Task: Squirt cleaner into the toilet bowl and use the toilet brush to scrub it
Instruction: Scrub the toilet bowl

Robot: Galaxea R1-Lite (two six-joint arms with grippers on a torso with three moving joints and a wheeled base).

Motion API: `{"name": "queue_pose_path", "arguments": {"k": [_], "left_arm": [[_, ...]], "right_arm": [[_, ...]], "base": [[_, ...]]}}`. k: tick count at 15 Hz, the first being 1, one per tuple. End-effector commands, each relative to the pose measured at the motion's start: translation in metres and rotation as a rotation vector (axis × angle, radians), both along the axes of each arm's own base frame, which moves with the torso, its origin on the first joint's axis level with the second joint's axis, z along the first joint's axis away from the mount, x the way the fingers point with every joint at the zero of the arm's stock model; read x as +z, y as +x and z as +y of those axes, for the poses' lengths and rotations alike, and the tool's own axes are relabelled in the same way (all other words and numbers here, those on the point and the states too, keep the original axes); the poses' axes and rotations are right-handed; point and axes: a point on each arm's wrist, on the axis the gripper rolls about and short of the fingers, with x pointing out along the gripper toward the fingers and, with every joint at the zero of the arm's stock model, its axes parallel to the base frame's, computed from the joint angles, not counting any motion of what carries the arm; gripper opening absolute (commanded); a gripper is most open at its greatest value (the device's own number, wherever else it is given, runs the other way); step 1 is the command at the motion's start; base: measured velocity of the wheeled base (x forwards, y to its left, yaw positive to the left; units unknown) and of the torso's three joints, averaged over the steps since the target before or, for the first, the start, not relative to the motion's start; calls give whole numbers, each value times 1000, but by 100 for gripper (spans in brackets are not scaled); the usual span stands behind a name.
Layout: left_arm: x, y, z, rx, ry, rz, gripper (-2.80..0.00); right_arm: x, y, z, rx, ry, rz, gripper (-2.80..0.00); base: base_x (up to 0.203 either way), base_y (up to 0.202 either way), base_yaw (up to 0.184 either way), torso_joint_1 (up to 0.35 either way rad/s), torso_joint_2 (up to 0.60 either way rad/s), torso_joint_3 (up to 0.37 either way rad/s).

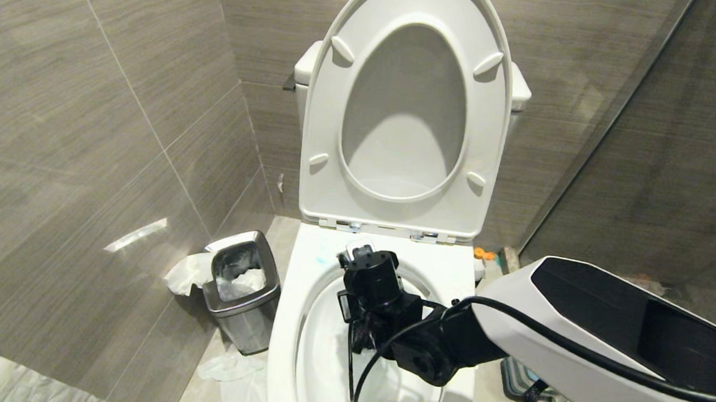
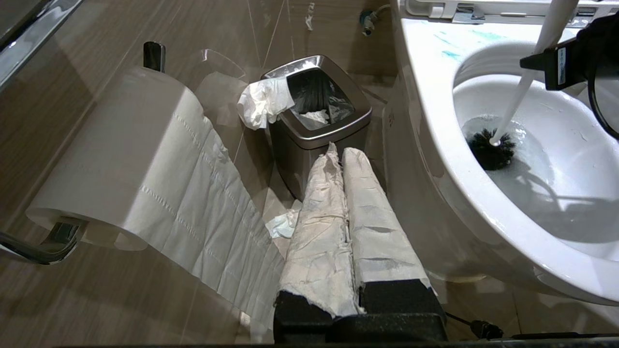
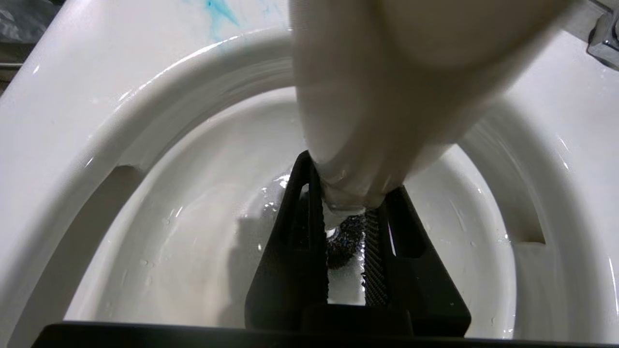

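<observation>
The white toilet bowl (image 1: 285, 321) stands open, seat and lid raised. My right gripper (image 3: 349, 176) reaches down into the basin and is shut on the toilet brush's white handle (image 3: 387, 87). In the left wrist view the handle (image 2: 520, 92) slants down to the black bristle head (image 2: 491, 150), which sits in the water at the bottom. Turquoise smears of cleaner (image 2: 449, 54) mark the back rim. My left gripper (image 2: 341, 152), its fingers wrapped in white paper, hangs shut and empty low beside the bowl's outer wall.
A square steel waste bin (image 1: 241, 287) with tissue hanging over its edge stands left of the toilet. A toilet paper roll (image 2: 125, 154) trails a long strip down the left wall. Crumpled tissue (image 1: 230, 367) lies on the floor. Tiled walls close in on both sides.
</observation>
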Motion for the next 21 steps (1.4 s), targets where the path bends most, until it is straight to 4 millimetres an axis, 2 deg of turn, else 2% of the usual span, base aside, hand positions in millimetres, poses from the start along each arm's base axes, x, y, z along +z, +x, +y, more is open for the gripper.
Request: {"name": "queue_pose_path", "arguments": {"k": [1, 5, 7, 8, 12, 21], "left_arm": [[0, 0, 0, 0, 0, 2, -280], [0, 0, 0, 0, 0, 2, -280], [0, 0, 0, 0, 0, 2, -280], [0, 0, 0, 0, 0, 2, -280], [0, 0, 0, 0, 0, 2, -280], [0, 0, 0, 0, 0, 2, -280]], "right_arm": [[27, -6, -4, -1, 33, -35, -280], [111, -36, -30, 12, 110, -114, -280], [137, -49, -43, 14, 123, -127, -280], [139, -51, -46, 14, 116, -120, -280], [119, -44, -39, 12, 88, -88, -280], [36, -9, -13, -11, 14, -15, -280]], "base": [[0, 0, 0, 0, 0, 0], [0, 0, 0, 0, 0, 0], [0, 0, 0, 0, 0, 0], [0, 0, 0, 0, 0, 0], [0, 0, 0, 0, 0, 0], [0, 0, 0, 0, 0, 0]]}}
